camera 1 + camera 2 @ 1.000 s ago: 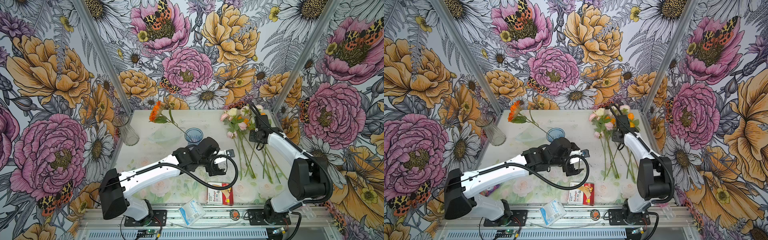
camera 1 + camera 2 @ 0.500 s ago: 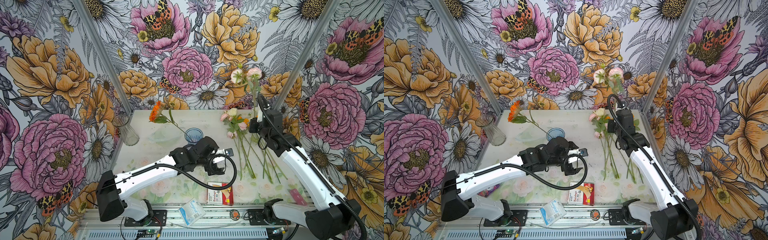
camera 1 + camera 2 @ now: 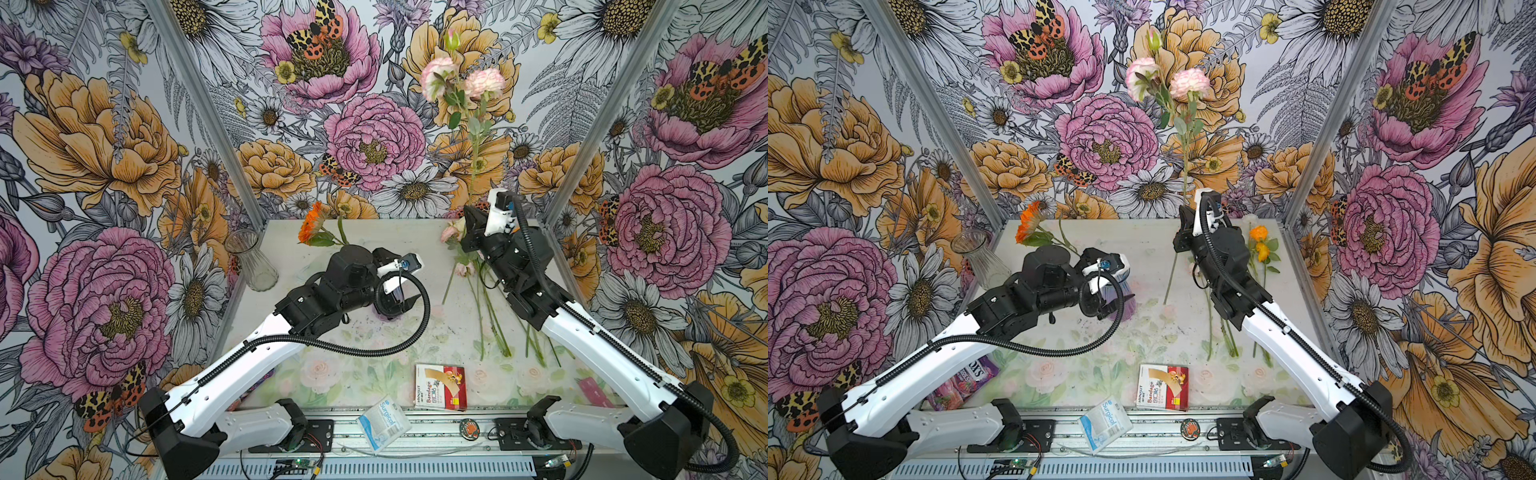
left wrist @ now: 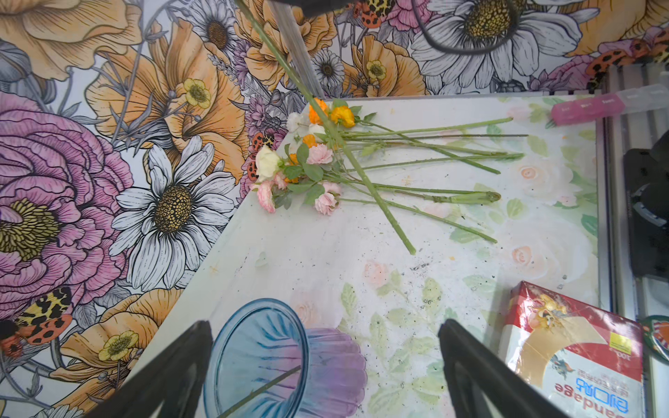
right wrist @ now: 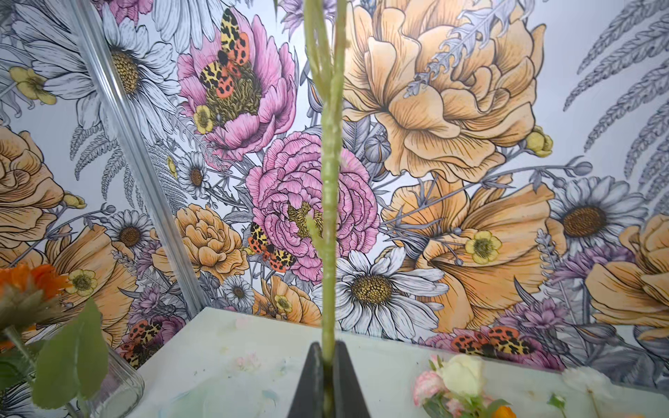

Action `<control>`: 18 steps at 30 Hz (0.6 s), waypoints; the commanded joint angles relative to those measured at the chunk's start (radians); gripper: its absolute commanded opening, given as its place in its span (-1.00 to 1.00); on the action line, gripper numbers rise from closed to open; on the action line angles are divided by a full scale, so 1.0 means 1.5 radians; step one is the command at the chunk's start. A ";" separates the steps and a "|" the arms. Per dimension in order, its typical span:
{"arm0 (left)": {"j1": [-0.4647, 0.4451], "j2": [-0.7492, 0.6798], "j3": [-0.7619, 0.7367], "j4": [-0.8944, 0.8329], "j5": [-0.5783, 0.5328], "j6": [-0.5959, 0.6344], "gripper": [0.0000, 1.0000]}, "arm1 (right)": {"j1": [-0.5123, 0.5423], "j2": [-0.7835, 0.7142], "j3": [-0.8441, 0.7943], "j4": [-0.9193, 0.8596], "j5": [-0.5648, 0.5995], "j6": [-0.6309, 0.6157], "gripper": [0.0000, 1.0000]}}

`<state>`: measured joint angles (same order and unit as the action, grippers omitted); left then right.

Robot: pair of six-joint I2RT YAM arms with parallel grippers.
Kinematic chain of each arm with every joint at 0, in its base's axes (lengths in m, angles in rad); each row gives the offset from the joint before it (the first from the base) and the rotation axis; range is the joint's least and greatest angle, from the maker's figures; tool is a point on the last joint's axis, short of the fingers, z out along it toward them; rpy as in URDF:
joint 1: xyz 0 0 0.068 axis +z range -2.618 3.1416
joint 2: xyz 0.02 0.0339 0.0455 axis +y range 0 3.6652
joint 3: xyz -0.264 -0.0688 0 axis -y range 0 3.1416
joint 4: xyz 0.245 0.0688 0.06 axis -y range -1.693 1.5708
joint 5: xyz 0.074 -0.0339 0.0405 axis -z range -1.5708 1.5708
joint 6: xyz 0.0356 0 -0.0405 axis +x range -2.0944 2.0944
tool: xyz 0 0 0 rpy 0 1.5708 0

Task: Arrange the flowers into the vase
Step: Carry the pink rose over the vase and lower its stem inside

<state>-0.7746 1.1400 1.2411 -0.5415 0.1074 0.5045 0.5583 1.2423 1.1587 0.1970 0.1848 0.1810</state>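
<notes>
In both top views my right gripper [image 3: 473,214] [image 3: 1185,212] is clenched on a pink flower [image 3: 475,124] [image 3: 1185,137], held upright against the back wall. A second ago the gripper was down among the flowers [image 3: 451,230] [image 3: 1259,233] at the table's [image 3: 374,241] 2 o'clock. It has climbed further in the last half second.

My left gripper [image 3: 399,307] [image 3: 1117,303] stays spread wide near the centre. Only the purple of the vase [image 3: 390,319] [image 3: 1128,309] shows under it. An orange flower [image 3: 309,228] leans out at 11 o'clock.

Only the left wrist view shows the vase [image 4: 260,354] between my fingers [image 4: 173,365], a stem in its mouth. Whether a finger touches it I cannot tell. The pink flower's tail [image 4: 362,173] crosses over the flowers [image 4: 318,155].

The right wrist view shows my jaws pinched on the stem [image 5: 329,181].
</notes>
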 commanded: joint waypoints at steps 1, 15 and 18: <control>0.033 -0.028 -0.013 0.036 0.081 -0.012 0.98 | 0.039 0.039 0.077 0.095 0.029 -0.045 -1.00; 0.179 -0.064 -0.026 0.040 0.219 -0.009 0.98 | 0.132 0.166 0.162 0.196 0.080 -0.047 -1.00; 0.185 -0.068 -0.033 0.040 0.214 0.003 0.97 | 0.143 0.179 0.130 0.248 0.093 -0.047 -1.00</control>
<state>-0.5079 1.0538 1.2091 -0.5034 0.3790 0.4839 0.7574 1.4940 1.3800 0.4721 0.2916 0.1284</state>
